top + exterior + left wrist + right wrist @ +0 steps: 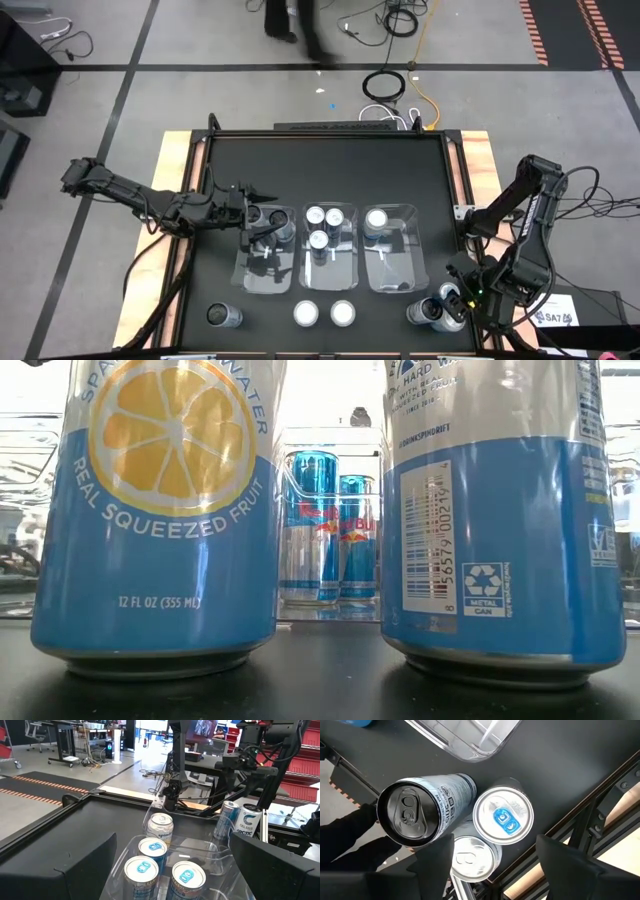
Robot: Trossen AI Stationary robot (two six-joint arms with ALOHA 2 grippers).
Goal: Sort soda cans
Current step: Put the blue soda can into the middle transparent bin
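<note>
Jaws open on both grippers, left [262, 205] over bin [268, 280], right [455, 300] above cans [503, 817].

High view looks straight down; low view sits level behind two near cans [160, 520].

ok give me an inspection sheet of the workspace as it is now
surface: black table, wooden edges at both sides.
job's things: three clear bins in a row; cans in the left bin, three cans in the middle bin, one in the right. Loose cans along the front edge, a cluster at the front right corner.
clutter: nothing seen.
grippers: left gripper over the left bin, open; right gripper above the corner cluster, open.
cables: coils on the floor behind the table.
surroundings: a person's legs beyond the table.
</note>
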